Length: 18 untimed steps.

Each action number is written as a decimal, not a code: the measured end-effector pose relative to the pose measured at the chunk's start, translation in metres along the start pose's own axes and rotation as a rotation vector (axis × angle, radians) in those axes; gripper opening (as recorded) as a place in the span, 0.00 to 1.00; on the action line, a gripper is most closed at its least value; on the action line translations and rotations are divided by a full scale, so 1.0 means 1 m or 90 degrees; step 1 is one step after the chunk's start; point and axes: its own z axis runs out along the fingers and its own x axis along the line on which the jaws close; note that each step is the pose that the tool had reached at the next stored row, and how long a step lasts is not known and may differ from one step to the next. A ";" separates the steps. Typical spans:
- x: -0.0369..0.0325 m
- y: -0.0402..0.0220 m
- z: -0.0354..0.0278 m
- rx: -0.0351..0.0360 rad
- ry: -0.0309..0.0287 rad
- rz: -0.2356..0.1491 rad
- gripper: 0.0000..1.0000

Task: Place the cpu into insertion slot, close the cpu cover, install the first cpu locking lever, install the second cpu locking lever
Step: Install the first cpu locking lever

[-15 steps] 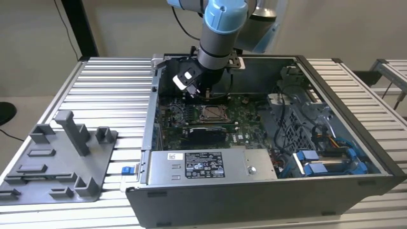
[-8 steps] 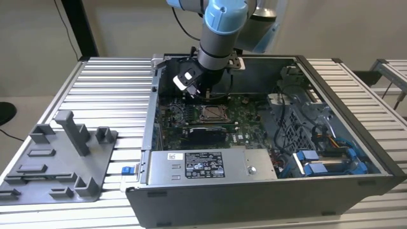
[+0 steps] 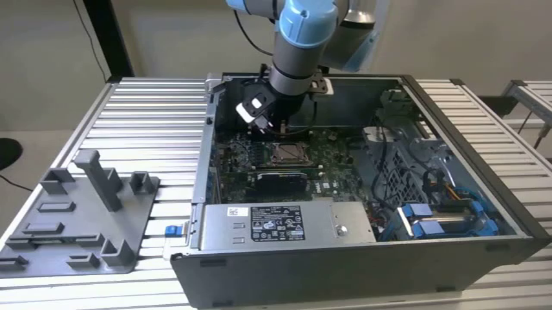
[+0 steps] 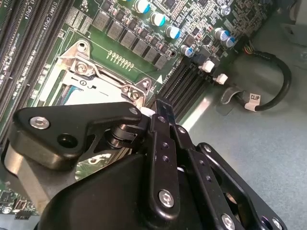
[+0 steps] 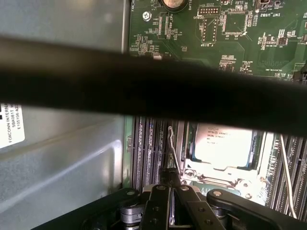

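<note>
The cpu (image 5: 223, 146) lies flat in the insertion slot (image 3: 289, 153), silvery top up. The cpu cover (image 5: 218, 173) is down over it, its metal frame (image 4: 91, 72) framing the chip. A thin wire locking lever (image 5: 171, 143) stands up beside the socket and runs into my fingertips. My gripper (image 5: 172, 178) is shut on that lever at the socket's edge; in the second wrist view the gripper (image 4: 156, 108) sits at the socket's corner. A second wire lever (image 5: 285, 177) lies along the socket's other side. In the exterior view the gripper (image 3: 269, 131) hangs just behind the socket.
The open computer case (image 3: 207, 194) surrounds the board. A grey power-supply box (image 3: 276, 223) fills its front. Memory slots (image 5: 148, 148) run beside the socket. A black cable (image 4: 276, 91) lies on the case floor. A grey fixture tray (image 3: 77, 219) rests on the table.
</note>
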 end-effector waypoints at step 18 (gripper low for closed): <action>-0.0013 0.0080 0.0021 0.0001 -0.0001 0.000 0.00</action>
